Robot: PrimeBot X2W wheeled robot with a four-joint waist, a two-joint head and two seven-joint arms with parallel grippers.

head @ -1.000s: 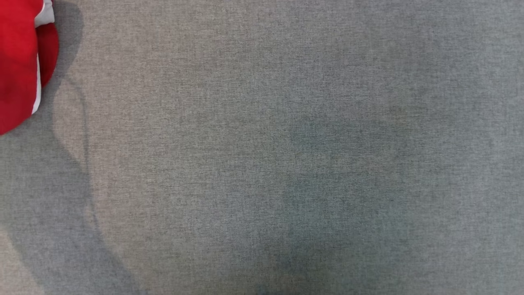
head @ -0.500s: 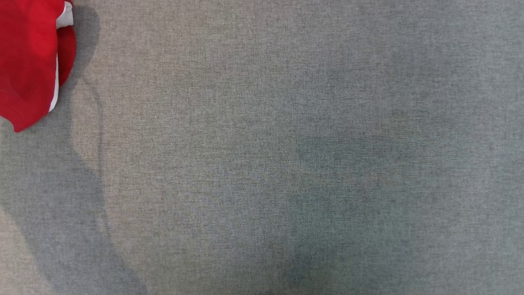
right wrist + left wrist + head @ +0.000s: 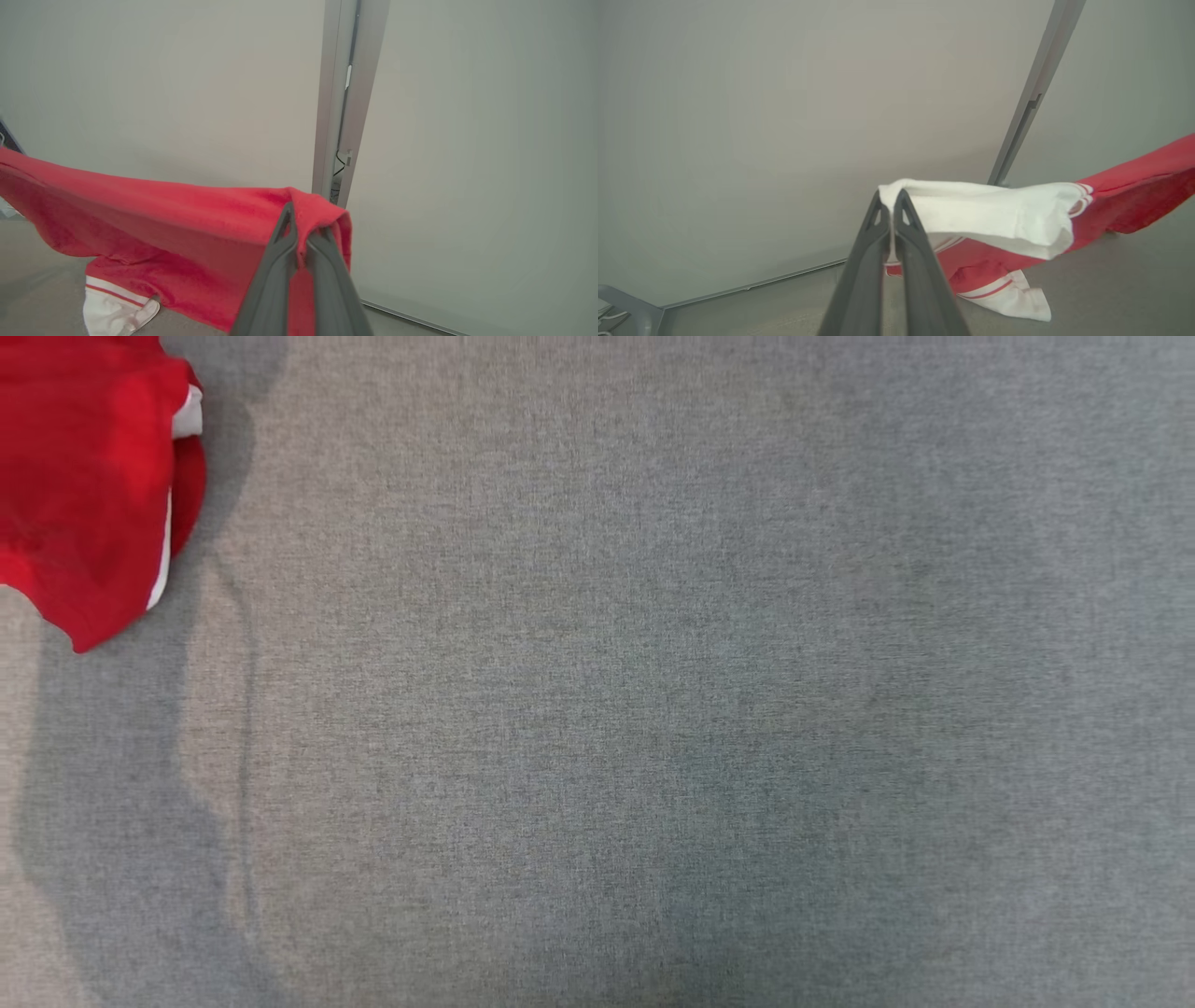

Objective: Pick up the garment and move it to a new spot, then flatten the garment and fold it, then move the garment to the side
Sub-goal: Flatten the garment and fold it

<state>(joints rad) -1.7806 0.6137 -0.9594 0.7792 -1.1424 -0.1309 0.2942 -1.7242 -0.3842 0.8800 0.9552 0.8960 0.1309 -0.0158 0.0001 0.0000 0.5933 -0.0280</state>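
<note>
The garment (image 3: 89, 485) hangs lifted at the upper left of the head view, above the bench (image 3: 653, 709); the left gripper (image 3: 890, 199) has its fingers (image 3: 866, 266) pinching a white edge, the right gripper (image 3: 301, 226) a red fold (cloth strung between them); the first move looks underway; flattening, folding and setting aside remain.

The left gripper (image 3: 891, 205) has its two dark fingers pressed together, pinching a white edge of the garment (image 3: 1134, 186). The right gripper (image 3: 301, 224) is likewise clamped, its tips nipping a red fold.
</note>
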